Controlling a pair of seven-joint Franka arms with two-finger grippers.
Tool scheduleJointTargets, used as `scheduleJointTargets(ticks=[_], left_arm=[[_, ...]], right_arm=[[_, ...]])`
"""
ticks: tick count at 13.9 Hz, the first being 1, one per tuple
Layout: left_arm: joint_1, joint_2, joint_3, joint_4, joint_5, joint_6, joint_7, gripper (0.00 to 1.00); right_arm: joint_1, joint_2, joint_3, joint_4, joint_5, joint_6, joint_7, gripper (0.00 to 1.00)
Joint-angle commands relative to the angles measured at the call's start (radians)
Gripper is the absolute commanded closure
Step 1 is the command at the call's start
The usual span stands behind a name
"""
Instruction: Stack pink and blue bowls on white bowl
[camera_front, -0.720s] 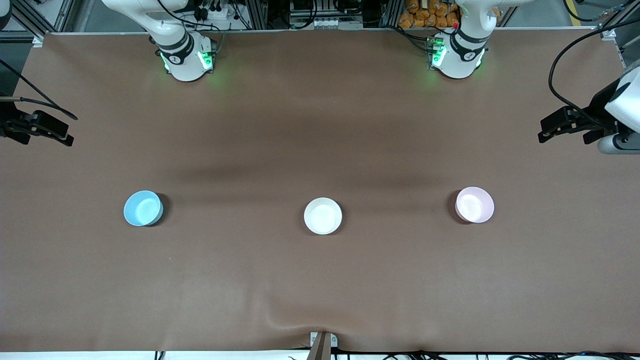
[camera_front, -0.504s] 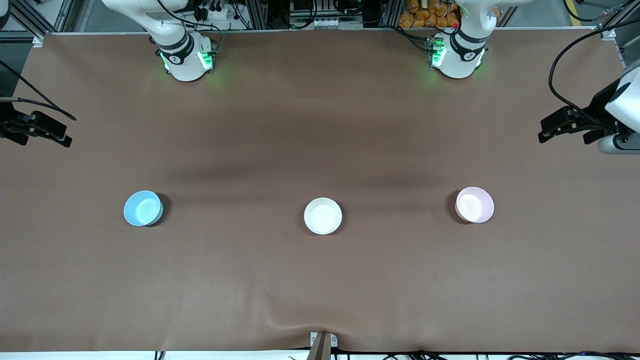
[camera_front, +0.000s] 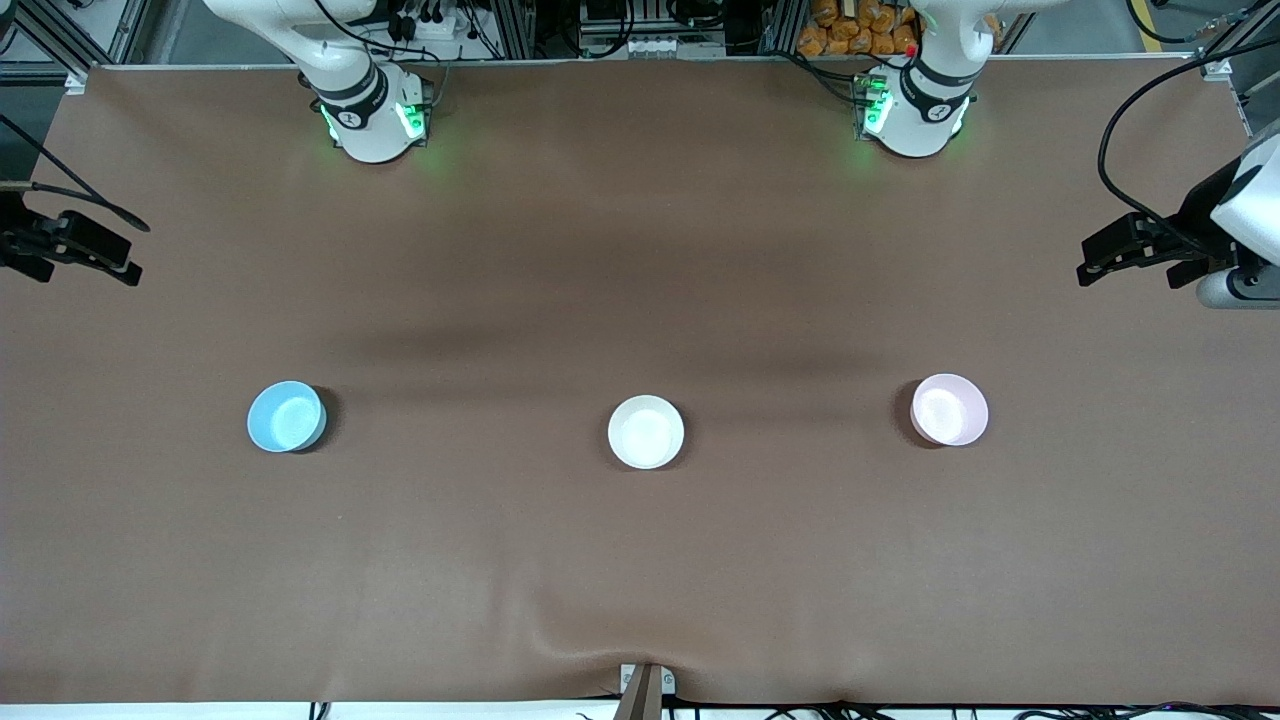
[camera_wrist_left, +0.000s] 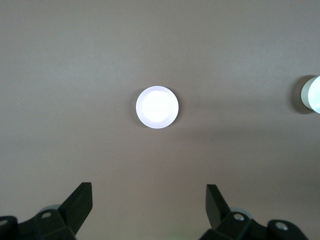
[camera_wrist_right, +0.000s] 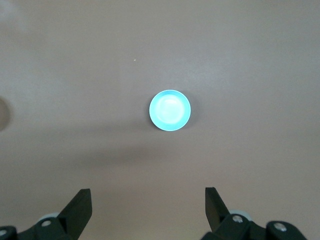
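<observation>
The three bowls sat in a row on the desk: blue bowl toward the right arm's end, white bowl between, pink bowl toward the left arm's, each within its arm's reach. The right gripper and left gripper hung spread high over the desk's ends, apparently ready to descend.

White bowl between two bowls

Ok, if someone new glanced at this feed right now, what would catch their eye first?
Three small bowls in a row across the brown table: the blue bowl toward the right arm's end, the white bowl in the middle, the pink bowl toward the left arm's end, all apart and unstacked. Both grippers hang high with jaws open, the right gripper over the blue bowl, the left gripper over the pink one.
</observation>
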Motion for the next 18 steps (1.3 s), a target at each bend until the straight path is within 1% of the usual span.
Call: scheduleJointTargets(ticks=[1,3,5,9,12,14,18], left_arm=[[0.007,0.016,-0.002,0.017,0.014,-0.013,0.018,0.0],[0.009,0.036,-0.002,0.017,0.015,-0.009,0.02,0.0],[0.048,0.076,-0.002,0.014,0.014,0.022,0.043,0.0],[0.061,0.186,-0.002,0.012,0.021,0.123,0.103,0.0],[0.062,0.261,0.0,0.005,0.021,0.188,0.107,0.0],[0.062,0.318,0.0,0.002,0.049,0.235,0.115,0.0],[0.068,0.364,-0.002,-0.101,0.064,0.398,0.173,0.0]], right_arm=[[0.006,-0.015,0.001,-0.004,-0.013,-0.028,0.006,0.0],[0.0,-0.015,0.0,-0.003,-0.013,-0.031,0.007,0.0],[-0.004,-0.014,-0.003,0.008,-0.016,-0.03,0.006,0.0],[-0.004,-0.007,-0.003,0.017,-0.021,-0.021,0.006,0.0],[-0.027,0.005,-0.006,0.017,-0.021,-0.015,0.006,0.0],[-0.031,0.017,-0.006,0.025,-0.021,-0.011,-0.003,0.0],[-0.017,0.02,-0.003,0.028,-0.018,-0.01,-0.005,0.0]])
